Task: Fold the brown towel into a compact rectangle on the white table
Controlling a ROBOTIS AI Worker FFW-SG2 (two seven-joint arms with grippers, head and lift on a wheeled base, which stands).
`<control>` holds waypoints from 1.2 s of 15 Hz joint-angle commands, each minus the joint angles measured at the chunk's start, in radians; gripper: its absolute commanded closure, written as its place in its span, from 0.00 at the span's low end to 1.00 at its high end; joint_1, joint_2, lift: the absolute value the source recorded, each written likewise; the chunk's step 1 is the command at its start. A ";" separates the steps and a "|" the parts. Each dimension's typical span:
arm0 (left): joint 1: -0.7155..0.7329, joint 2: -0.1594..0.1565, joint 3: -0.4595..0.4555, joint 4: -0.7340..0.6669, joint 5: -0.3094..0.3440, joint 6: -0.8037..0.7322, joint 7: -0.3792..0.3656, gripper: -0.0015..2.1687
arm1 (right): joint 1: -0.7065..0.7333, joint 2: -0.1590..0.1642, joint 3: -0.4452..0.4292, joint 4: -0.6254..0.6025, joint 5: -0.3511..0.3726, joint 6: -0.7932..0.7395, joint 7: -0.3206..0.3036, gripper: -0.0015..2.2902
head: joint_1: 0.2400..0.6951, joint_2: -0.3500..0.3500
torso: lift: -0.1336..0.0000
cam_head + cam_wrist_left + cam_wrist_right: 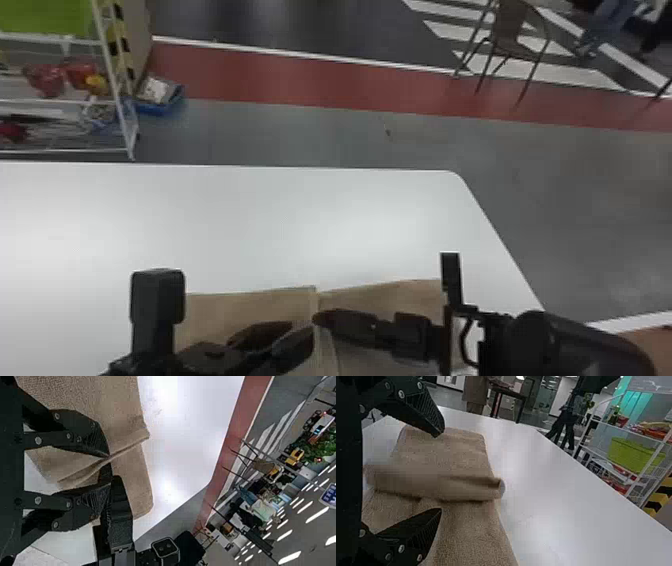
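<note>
1. Brown towel (470, 534) lies partly folded on the white counter (300, 225), one ridge raised.
2. Left fingers (90, 435) look partly open, releasing that ridge; right fingers (426, 413) gape wide, gripping nothing.
3. Best lift lightly, align the edges, then lower and smooth.

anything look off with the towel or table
The brown towel isn't lying flat: a raised ridge runs across it, loose between the opening left fingers. That's probably just folding in progress. I see no spill or damage on the white table.
</note>
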 commanded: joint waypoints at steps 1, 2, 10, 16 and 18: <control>-0.013 0.003 -0.006 0.004 0.022 0.001 -0.003 0.04 | 0.000 0.001 -0.027 0.002 -0.010 -0.003 0.003 0.10 | 1.00 0.08 | 0.09; -0.016 0.002 -0.006 0.002 0.022 -0.002 -0.001 0.04 | -0.002 0.001 -0.031 0.005 -0.010 -0.006 0.004 0.10 | 1.00 0.06 | 0.09; -0.031 0.014 0.205 -0.012 0.069 0.072 -0.035 0.04 | 0.049 0.001 0.030 -0.087 0.003 -0.003 -0.089 0.13 | 1.00 0.16 | 0.09; -0.014 0.015 0.273 -0.016 0.079 0.084 -0.084 0.04 | 0.090 0.001 0.082 -0.199 -0.002 -0.003 -0.255 0.15 | 1.00 0.28 | 0.09; -0.011 0.014 0.280 -0.016 0.079 0.084 -0.097 0.04 | 0.080 0.001 0.090 -0.201 0.004 -0.003 -0.280 0.15 | 1.00 0.30 | 0.09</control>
